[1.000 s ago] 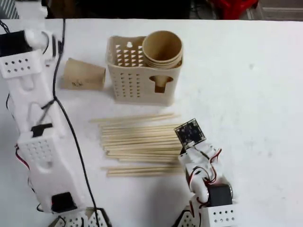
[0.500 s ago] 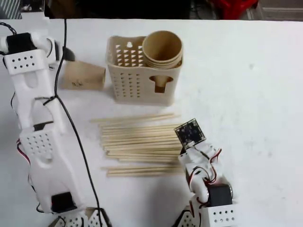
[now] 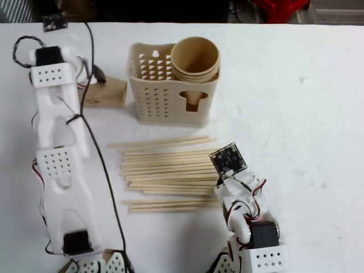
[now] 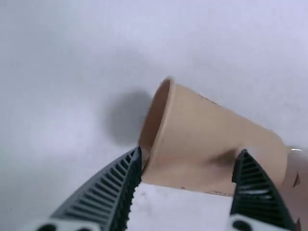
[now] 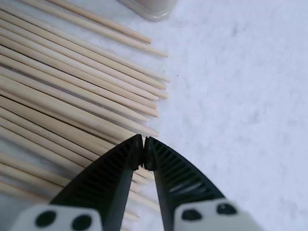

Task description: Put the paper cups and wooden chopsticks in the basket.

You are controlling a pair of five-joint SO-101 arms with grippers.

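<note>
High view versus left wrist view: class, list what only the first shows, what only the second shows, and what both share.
High view alone: the cups stacked in the basket, the chopsticks and the right arm. Left wrist view alone: the open mouth of the lying cup, with the open left hand right by it. Both: that cup, lying on its side, the basket and the white table.
</note>
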